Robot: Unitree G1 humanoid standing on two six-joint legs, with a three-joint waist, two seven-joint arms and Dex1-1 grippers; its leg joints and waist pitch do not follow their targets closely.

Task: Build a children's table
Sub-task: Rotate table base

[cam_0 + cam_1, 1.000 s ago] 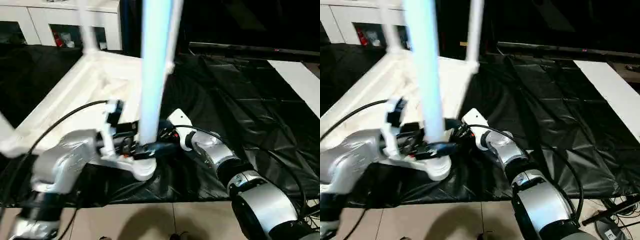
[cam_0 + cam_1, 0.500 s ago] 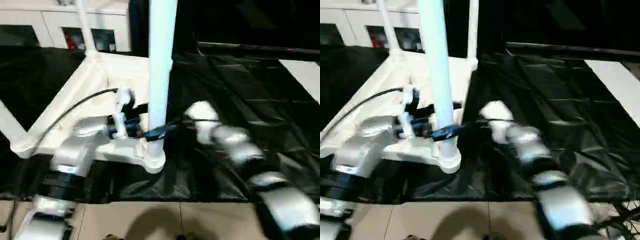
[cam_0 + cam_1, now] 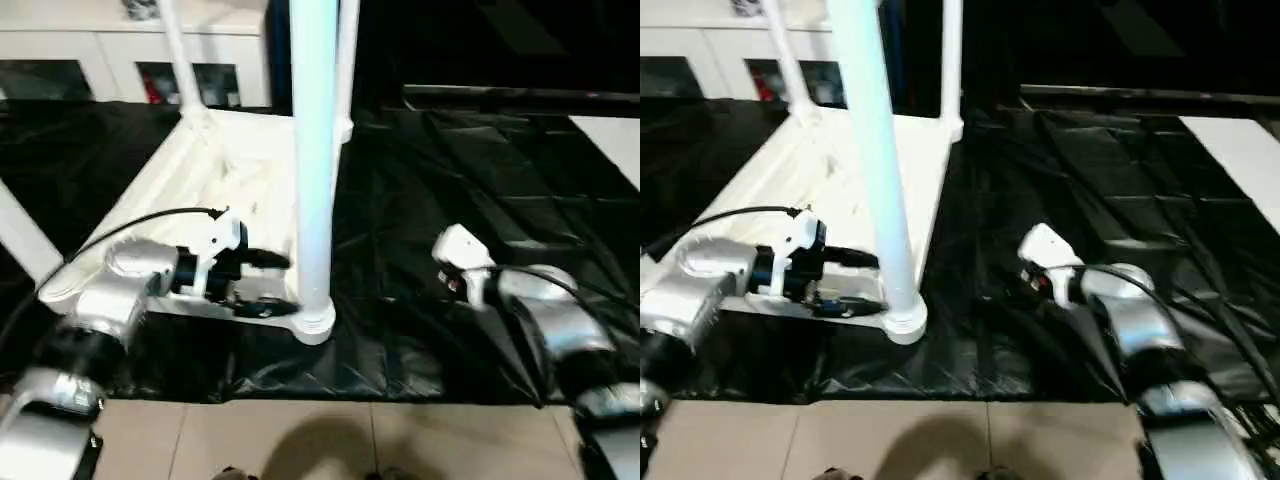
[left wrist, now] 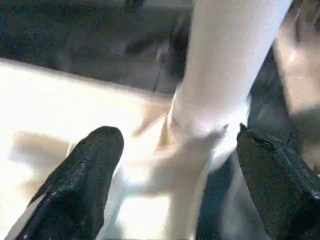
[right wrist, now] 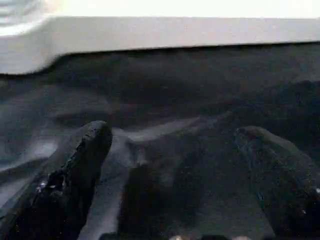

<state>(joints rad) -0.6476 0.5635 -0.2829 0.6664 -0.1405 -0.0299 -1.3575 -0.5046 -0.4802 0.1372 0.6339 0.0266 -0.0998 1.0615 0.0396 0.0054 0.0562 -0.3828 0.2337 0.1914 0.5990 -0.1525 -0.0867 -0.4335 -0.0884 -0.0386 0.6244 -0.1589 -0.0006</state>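
The children's table lies upside down: its white tabletop (image 3: 215,170) rests on a black sheet with white legs rising from the corner sockets. The nearest leg (image 3: 313,150) stands in the front corner socket (image 3: 316,322). My left gripper (image 3: 275,285) is open just left of that leg's base. In the left wrist view its fingers (image 4: 95,165) stand wide apart, short of the socket (image 4: 200,135), touching nothing. My right gripper (image 5: 174,132) is open over the black sheet, right of the table, with the tabletop's edge (image 5: 175,30) ahead of it. My right forearm (image 3: 545,310) lies at the right.
More legs stand at the far corners (image 3: 172,50) (image 3: 347,60) and at the left edge (image 3: 20,235). A white cabinet with glass doors (image 3: 120,60) is behind. The black sheet (image 3: 470,170) spreads right toward a white strip (image 3: 610,140). Tiled floor (image 3: 300,440) runs along the front.
My right gripper has drawn back from the nearest leg's base: the right arm swung away to the right; the left moved lower beside the leg. The camera view also shifted.
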